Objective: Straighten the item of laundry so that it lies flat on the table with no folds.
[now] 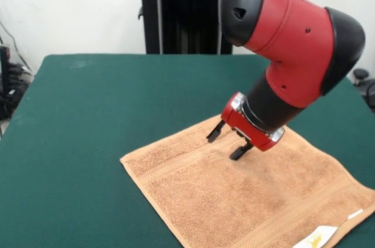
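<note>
Table [88, 119] w/ dark green top fills most of the shot, robot pedestal [181, 10] standing at the far edge against a white wall. Big red + black arm [287, 37] comes down from the top right, tilted toward the left-front. Towel [234, 195] is orange-tan, sitting on the near right part of the table, turned diamond-wise w/ one corner pointing left; its near corner runs off the bottom edge of the pic. It lies pretty much flat, border bands visible along the left and near-right sides, no big folds that I can see. Gripper [228, 142] is over the towel's far part, fingers spread apart w/ a clear gap, nothing between them, tips just above or barely on the cloth, can't tell which. White tag [316, 237] w/ a yellow mark lies near the bottom right edge.
</note>
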Motion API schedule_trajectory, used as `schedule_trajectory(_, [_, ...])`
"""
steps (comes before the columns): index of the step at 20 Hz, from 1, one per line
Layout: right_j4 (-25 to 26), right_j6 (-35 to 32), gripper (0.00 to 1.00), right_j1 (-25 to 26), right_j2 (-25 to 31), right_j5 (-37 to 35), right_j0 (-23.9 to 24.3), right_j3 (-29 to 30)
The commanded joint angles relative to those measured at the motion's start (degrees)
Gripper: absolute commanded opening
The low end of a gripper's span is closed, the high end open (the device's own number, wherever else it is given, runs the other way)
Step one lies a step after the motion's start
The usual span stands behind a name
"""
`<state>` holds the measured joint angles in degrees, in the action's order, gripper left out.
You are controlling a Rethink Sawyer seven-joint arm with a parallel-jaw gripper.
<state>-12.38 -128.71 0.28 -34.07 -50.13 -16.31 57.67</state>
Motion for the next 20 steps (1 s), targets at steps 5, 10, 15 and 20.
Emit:
schedule_trajectory(5, [2.9, -14.9, 1.0, 18.6, 2.3, 4.0, 1.2, 3.6])
schedule_trajectory(10, [5.1, -16.4, 1.0, 21.9, -3.3, -1.1, -1.4, 1.1])
schedule_trajectory(15, [5.0, -14.3, 1.0, 22.3, -4.6, -3.6, -2.0, 1.8])
schedule_trajectory(20, [5.4, -12.5, 1.0, 22.9, -6.0, -4.4, -2.3, 2.2])
